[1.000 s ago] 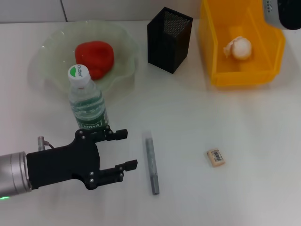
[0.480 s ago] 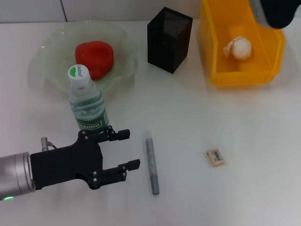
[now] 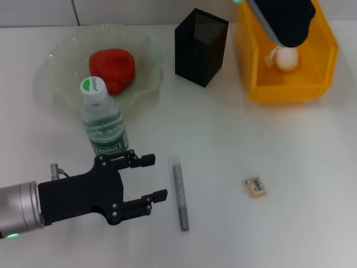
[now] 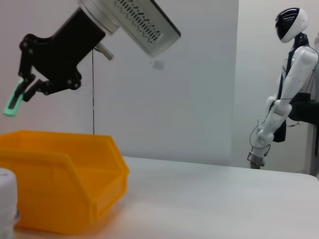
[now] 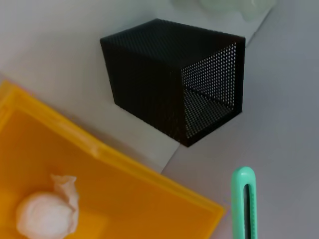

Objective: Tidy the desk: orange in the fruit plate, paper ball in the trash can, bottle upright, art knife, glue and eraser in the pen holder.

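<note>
Orange (image 3: 113, 68) is sitting in the translucent pale-green fruit plate (image 3: 61, 53), reading reddish. Clear bottle (image 3: 103, 124), green label and green-white cap, is standing upright just in front of the plate. Black mesh pen holder (image 3: 200, 46) is standing upright, open end up. White crumpled paper ball (image 3: 284, 58) is lying inside the yellow bin-type trash can (image 3: 287, 89). Grey stick-shaped item (image 3: 179, 193), glue or knife unclear, is lying flat on the desk. Small tan eraser (image 3: 255, 186) with a barcode label is lying flat to its right. Mint-green art knife (image 4: 14, 101) is hanging above the trash can.
</note>
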Controlling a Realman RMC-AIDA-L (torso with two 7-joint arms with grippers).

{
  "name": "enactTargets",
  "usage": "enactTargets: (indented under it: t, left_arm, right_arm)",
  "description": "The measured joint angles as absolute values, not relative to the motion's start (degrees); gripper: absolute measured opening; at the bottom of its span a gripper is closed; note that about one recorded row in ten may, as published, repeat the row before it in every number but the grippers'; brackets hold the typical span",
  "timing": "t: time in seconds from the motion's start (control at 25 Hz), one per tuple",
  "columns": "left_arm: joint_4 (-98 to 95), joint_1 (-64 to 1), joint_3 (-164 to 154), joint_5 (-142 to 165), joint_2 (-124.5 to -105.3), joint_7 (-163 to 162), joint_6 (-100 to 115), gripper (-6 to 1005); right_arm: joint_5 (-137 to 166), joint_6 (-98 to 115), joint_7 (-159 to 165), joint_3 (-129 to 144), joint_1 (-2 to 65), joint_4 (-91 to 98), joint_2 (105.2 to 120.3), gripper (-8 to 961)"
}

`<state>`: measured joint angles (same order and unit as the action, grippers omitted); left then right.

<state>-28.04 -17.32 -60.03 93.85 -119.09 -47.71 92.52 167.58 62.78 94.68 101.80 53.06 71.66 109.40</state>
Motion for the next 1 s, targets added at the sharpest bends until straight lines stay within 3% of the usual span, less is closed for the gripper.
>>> enactTargets:
  t: [1.0]
  left_arm:
    - [-27.6, -18.2, -61.6, 93.9, -119.09, -47.5, 92.2, 663]
  right_arm:
    - [167.4, 49.4, 90.9, 104.7, 60.3, 51.7, 113.47, 62]
